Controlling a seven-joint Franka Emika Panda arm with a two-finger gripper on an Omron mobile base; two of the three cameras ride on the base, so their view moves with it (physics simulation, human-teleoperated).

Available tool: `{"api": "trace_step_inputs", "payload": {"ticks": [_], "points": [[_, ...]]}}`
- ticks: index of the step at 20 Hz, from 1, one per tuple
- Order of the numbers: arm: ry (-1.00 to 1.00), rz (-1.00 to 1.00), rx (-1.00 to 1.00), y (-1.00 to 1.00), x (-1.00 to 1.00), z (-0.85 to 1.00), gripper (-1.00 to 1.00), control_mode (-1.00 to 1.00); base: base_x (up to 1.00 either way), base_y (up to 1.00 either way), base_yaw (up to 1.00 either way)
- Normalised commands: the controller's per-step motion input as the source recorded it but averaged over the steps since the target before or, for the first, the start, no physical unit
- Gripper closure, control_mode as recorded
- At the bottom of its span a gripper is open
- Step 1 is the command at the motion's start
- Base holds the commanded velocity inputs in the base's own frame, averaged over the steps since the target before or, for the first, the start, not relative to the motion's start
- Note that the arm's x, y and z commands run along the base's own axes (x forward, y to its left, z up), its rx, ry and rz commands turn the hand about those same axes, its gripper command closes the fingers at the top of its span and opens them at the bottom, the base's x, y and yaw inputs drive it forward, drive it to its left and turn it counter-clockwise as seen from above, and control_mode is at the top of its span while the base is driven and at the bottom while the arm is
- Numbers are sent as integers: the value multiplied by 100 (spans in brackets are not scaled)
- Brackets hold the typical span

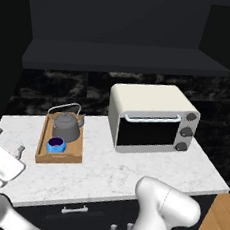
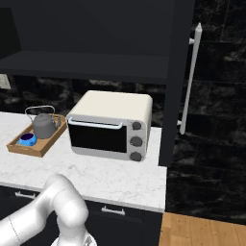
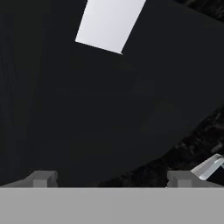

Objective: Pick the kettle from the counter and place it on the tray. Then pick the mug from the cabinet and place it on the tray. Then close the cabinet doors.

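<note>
A black wall cabinet (image 2: 96,43) stands open above the white marble bench (image 1: 131,169), its right door (image 2: 177,81) swung out beside the toaster oven (image 1: 152,118). Left of that oven, the wooden tray (image 1: 42,147) already carries the kettle (image 1: 67,126) and blue mug (image 1: 56,144). The pincer (image 3: 111,179), released wide and grasping nothing, faces a dark panel; it should probably press flat on a door's outer face and sweep it fully shut.

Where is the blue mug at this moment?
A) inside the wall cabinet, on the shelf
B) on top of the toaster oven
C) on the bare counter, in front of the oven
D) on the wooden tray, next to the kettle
D: the blue mug sits inside the rim of the wooden tray, just in front of the kettle.
</note>
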Motion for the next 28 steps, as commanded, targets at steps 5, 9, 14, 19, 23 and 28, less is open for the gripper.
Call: {"api": "trace_step_inputs", "payload": {"ticks": [5, 9, 14, 19, 23, 28], "points": [[-3, -4, 0, 12, -9, 0, -100, -100, 0, 0, 0], [-3, 0, 0, 4, 0, 0, -100, -100, 0, 0, 0], [-8, -1, 0, 1, 0, 15, -100, -100, 0, 0, 0], [-11, -5, 1, 0, 0, 31, -100, -100, 0, 0, 0], [-13, -6, 2, 0, -8, 31, -100, -100, 0, 0, 0], [-16, -9, 3, 0, -23, 34, -100, -100, 0, 0, 0]]}}
